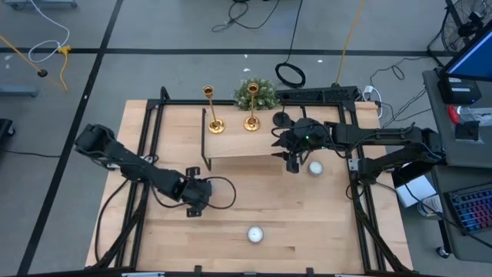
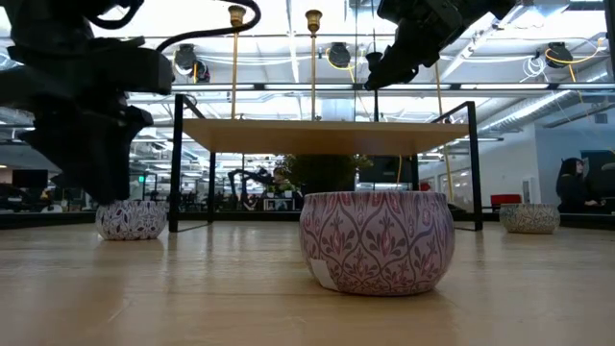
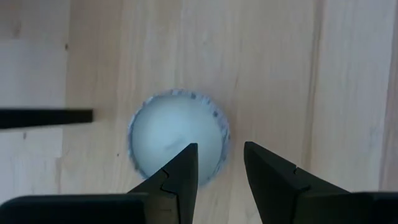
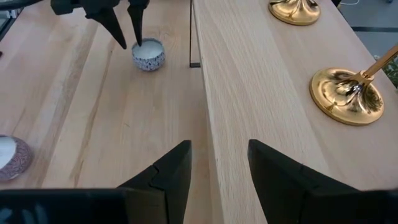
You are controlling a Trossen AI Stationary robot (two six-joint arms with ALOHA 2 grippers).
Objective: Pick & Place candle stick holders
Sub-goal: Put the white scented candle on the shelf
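Candlesticks (image 1: 214, 112) (image 1: 250, 108) (two gold, one black) stand upright on the raised shelf (image 1: 238, 145), at twelve o'clock. Right gripper (image 1: 290, 159), at two o'clock beside the shelf's end, empty, fingers apart; left gripper (image 3: 221, 163) open over a small patterned bowl (image 3: 177, 138).

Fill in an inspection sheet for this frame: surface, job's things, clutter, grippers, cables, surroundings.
Surface: wooden table with a raised shelf.
Job's things: two gold candlesticks and a black one upright on the shelf.
Clutter: three patterned candle jars; plant behind the shelf.
Grippers: left gripper open, over a jar; right gripper open, over the shelf edge.
Cables: loose cables on the floor.
Surroundings: office; a seated person far off.
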